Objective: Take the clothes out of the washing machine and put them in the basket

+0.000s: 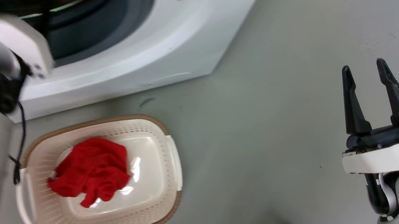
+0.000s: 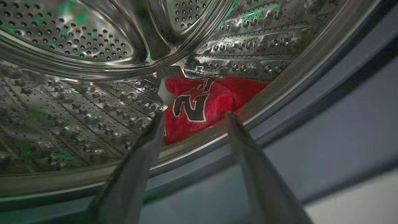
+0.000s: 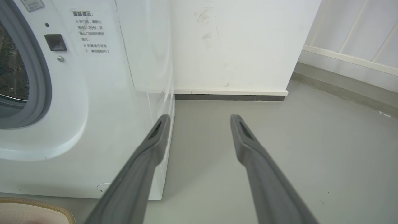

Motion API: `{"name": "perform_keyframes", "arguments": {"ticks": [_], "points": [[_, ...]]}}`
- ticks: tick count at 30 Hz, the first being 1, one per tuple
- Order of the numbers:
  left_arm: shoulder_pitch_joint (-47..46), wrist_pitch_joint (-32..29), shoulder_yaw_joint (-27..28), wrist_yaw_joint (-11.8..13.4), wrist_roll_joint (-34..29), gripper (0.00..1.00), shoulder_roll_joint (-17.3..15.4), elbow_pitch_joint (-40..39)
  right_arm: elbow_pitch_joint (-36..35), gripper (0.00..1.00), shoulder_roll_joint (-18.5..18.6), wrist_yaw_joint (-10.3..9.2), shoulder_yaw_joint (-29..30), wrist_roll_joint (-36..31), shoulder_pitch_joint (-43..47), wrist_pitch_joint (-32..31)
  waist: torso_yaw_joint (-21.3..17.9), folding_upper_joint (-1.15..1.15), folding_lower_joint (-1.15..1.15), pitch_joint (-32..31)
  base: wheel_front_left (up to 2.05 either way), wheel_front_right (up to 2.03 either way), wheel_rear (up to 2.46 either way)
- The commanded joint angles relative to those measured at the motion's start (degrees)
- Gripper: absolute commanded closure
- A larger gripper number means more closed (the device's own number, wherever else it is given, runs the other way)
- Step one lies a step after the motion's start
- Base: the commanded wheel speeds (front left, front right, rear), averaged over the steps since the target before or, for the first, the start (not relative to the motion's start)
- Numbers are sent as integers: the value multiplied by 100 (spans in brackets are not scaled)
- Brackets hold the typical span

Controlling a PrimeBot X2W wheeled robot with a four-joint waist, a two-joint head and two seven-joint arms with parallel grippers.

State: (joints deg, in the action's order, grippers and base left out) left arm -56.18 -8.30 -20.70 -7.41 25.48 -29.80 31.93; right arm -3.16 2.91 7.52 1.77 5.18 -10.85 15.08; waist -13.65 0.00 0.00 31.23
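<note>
**washday_bot:** Where's the laundry at in this shot?

**drumroll77:** Split in two. One red garment (image 1: 91, 170) is bunched up in the basket (image 1: 95, 121), left of the middle of its base. The basket sits on the floor (image 1: 276, 119) on the near side of the washing machine (image 1: 165, 46), just beside its front panel. A red jersey (image 2: 202, 102) with a black-and-white number lies in the steel drum (image 2: 77, 105), down low and close to the front lip.

**washday_bot:** And the arms?

**drumroll77:** The left end effector (image 2: 195, 115) is at the mouth of the drum with its fingers spread wide. The jersey shows in the gap between them. The tips look level with the drum lip, but I can't tell if they touch the fabric. In the head view the pale left forearm (image 1: 6, 46) reaches up toward the opening.

**washday_bot:** And the right one?

**drumroll77:** The right end effector (image 1: 363, 65) is way off to the right over bare floor, well apart from the basket, fingers parted and gripping nothing. Its wrist view looks past the machine's right corner toward a white wall (image 3: 233, 46).
</note>
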Motion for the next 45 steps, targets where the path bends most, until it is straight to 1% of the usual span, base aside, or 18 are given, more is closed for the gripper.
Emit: {"name": "perform_keyframes", "arguments": {"ticks": [1, 4, 7, 11, 14, 16, 18, 24, 29, 30, 31, 36, 39, 45], "points": [[-133, -62, -42, -5, 42, 0, -10, 30, -17, 0, -6, -6, 3, 42, -101, 14, -374, 0, 0, 358, 0, 0, 0], [-803, -741, -113, -5, 188, 0, -304, 220, -15, 0, -9, -6, -50, 258, -129, 13, -643, 0, 0, 616, 0, 0, 0], [-1469, -1445, -157, -5, 310, 0, -499, 413, -13, 0, -11, -6, -233, 428, -88, 14, -857, 0, 0, 835, 0, 0, 0], [-2208, -2341, -144, 41, 375, 0, -656, 688, -12, 0, -9, -6, -495, 564, -17, 14, -1118, 0, 0, 1077, 0, 0, 0], [-2648, -2832, -169, 108, 344, 0, -740, 877, -44, 0, -9, -6, -609, 670, -15, 13, -1274, 0, 0, 1230, 0, 0, 0], [-2806, -3150, -291, 113, 232, 0, -814, 1009, -58, 0, -10, -6, -676, 737, -22, 13, -1359, 0, 0, 1321, 0, 0, 0], [-2959, -3324, -382, 104, 133, 0, -938, 1092, -84, 0, -10, -6, -726, 796, -45, 13, -1429, 0, 0, 1402, 0, 0, 0], [-3135, -3497, -470, 149, 79, 0, -898, 1416, -145, 0, -10, -6, -747, 843, -15, 13, -1422, 0, 0, 1574, 0, 0, 0], [-3170, -3603, -656, 98, 19, 0, -827, 1691, -180, 0, -9, -6, -773, 712, -20, 14, -1392, 0, 0, 1641, 0, 0, 0], [-3189, -3612, -694, 91, 8, 42, -818, 1730, -189, 0, -9, -6, -768, 719, -17, 13, -1384, 0, 0, 1650, 0, 0, 0], [-3200, -3626, -741, 75, 7, 100, -808, 1760, -197, 0, -9, -6, -763, 720, -17, 13, -1378, 0, 0, 1656, 0, 0, 0], [-3260, -3409, -807, 28, 115, 100, -829, 1823, -187, 0, -9, -6, -769, 678, -103, 14, -1350, 0, 0, 1640, 0, 0, 0], [-3257, -3102, -819, 15, 142, 100, -913, 1822, -153, 0, -9, -6, -790, 632, -188, 14, -1332, 0, 0, 1573, 0, 0, 0], [-2954, -2367, -1036, 1, 229, 100, -809, 1839, -134, 0, -7, -6, -655, 405, -239, 14, -1039, 0, 0, 1219, 0, 0, 0]]}}
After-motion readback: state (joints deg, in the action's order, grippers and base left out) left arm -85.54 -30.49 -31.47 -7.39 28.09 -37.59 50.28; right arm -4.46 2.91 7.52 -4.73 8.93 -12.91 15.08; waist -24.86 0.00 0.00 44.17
